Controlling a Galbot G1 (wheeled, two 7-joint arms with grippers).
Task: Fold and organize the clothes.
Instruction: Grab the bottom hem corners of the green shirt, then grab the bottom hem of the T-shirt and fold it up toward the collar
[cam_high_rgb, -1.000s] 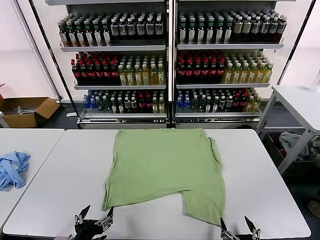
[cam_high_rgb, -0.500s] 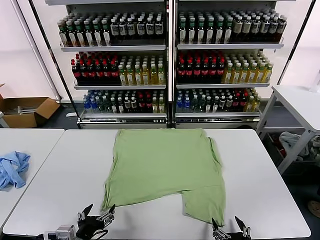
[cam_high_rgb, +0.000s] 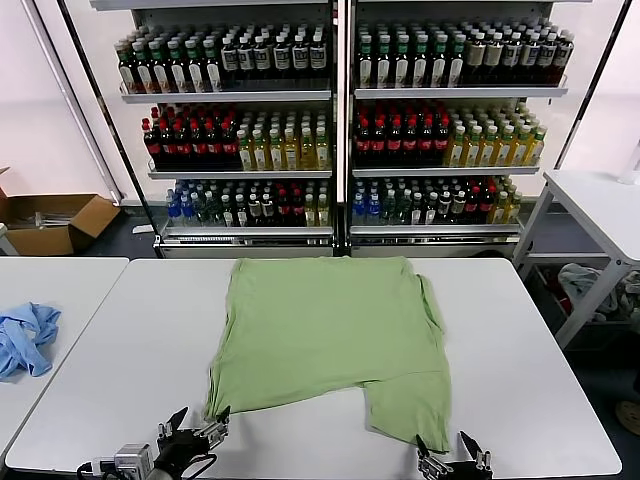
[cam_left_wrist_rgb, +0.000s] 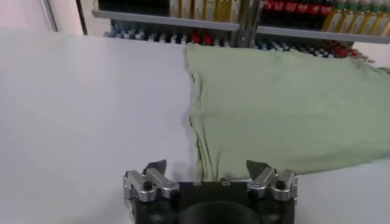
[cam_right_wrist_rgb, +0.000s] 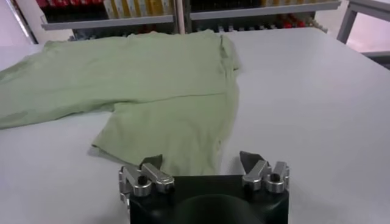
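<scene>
Both claws, left (cam_high_rgb: 196, 428) and right (cam_high_rgb: 448, 455), held apart, empty, near the shirt (cam_high_rgb: 325, 335) hem; only one layer may be pinched, skewing the fold.

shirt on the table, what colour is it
Plain light green shirt, clearest in the head view.

We're looking at a mock shop floor used as a test room: two tall open-fronted metal shelving units (cam_high_rgb: 340, 120) stand side by side, packed with rows of bottled drinks with red, yellow, green and dark labels (cam_high_rgb: 290, 140). In front we see plain white rectangular work tables (cam_high_rgb: 130, 350), and an open brown cardboard box (cam_high_rgb: 55, 222) sits on the floor at the left.
</scene>
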